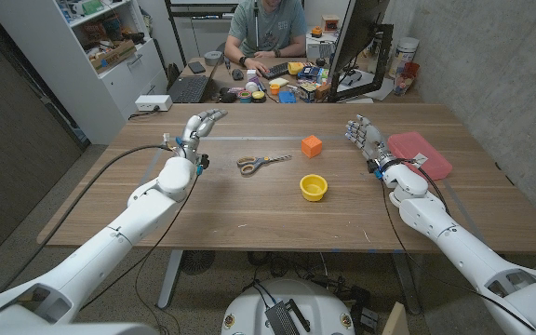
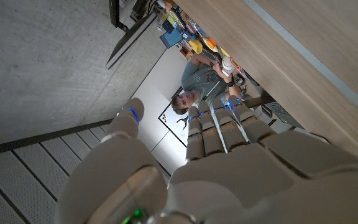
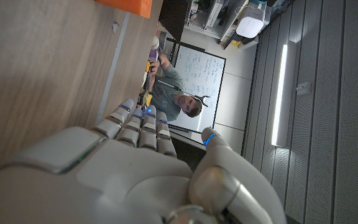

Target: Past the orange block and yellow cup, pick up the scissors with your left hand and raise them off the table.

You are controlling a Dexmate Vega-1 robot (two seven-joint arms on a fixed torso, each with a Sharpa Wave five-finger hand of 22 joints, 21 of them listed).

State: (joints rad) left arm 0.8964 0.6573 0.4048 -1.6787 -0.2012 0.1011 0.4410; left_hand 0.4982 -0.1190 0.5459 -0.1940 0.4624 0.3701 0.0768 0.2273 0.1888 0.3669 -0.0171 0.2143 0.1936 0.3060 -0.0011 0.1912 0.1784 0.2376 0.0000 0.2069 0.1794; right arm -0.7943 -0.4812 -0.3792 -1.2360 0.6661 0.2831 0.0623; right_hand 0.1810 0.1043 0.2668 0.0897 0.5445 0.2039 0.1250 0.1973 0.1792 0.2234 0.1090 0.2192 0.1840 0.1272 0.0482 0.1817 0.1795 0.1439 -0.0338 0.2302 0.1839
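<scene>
The scissors (image 1: 261,164), with orange-and-grey handles, lie on the wooden table (image 1: 249,209) near its middle. An orange block (image 1: 312,145) sits just right of them, and a yellow cup (image 1: 314,187) stands nearer the front edge. My left hand (image 1: 196,130) is open, fingers stretched out, to the left of the scissors and apart from them; its palm shows in the left wrist view (image 2: 229,168). My right hand (image 1: 367,140) stands open at the right, beside a pink tray; its palm fills the lower right wrist view (image 3: 123,168), where the orange block (image 3: 126,6) shows.
A pink tray (image 1: 422,154) lies at the right edge of the table. Behind the table a person (image 1: 268,33) sits at a cluttered desk with a keyboard (image 1: 188,88) and a monitor (image 1: 361,42). White shelves (image 1: 100,46) stand at the back left.
</scene>
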